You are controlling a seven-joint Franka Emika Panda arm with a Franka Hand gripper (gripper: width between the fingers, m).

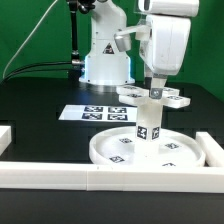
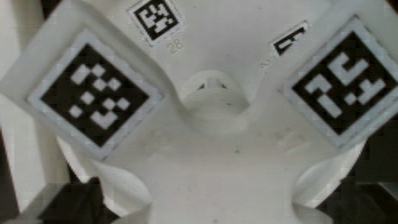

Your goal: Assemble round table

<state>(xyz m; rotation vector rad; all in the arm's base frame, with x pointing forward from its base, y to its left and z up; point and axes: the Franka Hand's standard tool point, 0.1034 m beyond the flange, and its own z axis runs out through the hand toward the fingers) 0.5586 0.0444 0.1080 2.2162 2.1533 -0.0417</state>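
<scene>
The gripper (image 1: 156, 92) hangs over the middle of the desk (image 1: 40, 125) with its jaws spread wide. It holds nothing. Right under it is the foot (image 1: 152, 95), a flat white four-armed cross that lies on top of the leg (image 1: 147, 128). From the exterior view I cannot tell if the gripper's fingers touch the foot or sit just beside it.

In the wrist view the foot (image 2: 196, 95) fills most of the picture, with a big black-and-white tag on each side of it.

The leg is a short thick post. It stands upright in the middle of the round disc (image 1: 110, 150). The disc lies flat on the black desk, close to the long white rail (image 1: 100, 178) at the front. The marker board (image 1: 95, 113) lies flat on the desk behind the disc.

It looks like most of the job is done. The disc, leg and foot are stacked up. I cannot tell if the foot is screwed in tight, so a bit of twisting may be left.
</scene>
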